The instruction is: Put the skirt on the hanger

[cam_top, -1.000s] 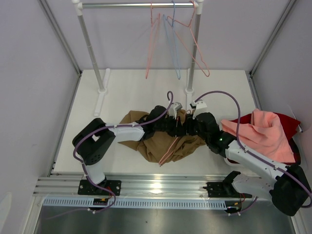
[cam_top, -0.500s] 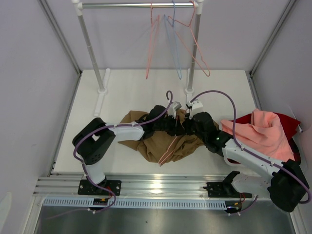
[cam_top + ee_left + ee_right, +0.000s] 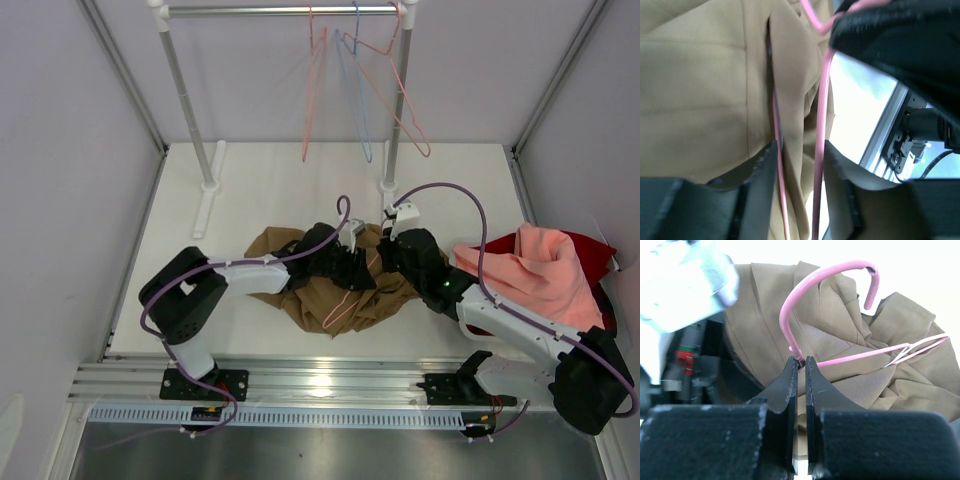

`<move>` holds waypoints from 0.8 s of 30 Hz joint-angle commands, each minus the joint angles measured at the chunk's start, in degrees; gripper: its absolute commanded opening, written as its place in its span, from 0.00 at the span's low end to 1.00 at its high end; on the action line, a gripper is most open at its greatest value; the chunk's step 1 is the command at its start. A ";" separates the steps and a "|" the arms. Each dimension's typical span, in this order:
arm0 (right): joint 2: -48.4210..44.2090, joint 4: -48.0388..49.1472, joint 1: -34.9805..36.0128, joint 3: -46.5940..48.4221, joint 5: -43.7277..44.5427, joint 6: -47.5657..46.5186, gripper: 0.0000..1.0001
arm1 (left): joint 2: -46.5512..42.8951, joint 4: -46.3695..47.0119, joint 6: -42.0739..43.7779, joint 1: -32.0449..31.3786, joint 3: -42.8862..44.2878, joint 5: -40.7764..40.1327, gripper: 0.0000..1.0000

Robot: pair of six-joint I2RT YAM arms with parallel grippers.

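Tan-brown skirt (image 3: 305, 305) lies crumpled on the white surface (image 3: 260, 200), near and central, with the pink hanger (image 3: 783, 320) on top of it. The right end effector (image 3: 800, 372) is clenched on the hanger's neck just below the hook. The left end effector (image 3: 799, 160) is spread, its fingers straddling two hanger wires against the cloth.

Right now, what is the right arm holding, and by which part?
The thin salmon-pink wire hanger, pinched at the neck below its hook by the right gripper.
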 commanded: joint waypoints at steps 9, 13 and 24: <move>-1.45 -1.06 -0.08 -0.05 1.37 2.31 0.00 | -20.85 -8.53 -0.56 4.79 -5.52 -10.85 0.57; -1.80 -1.42 -0.17 0.04 1.99 3.01 0.00 | -26.92 -20.32 -6.53 6.02 -7.09 -20.44 0.59; -1.89 -2.47 -0.69 0.83 1.81 4.33 0.00 | -40.90 -25.19 -20.42 5.76 -22.56 -24.41 0.81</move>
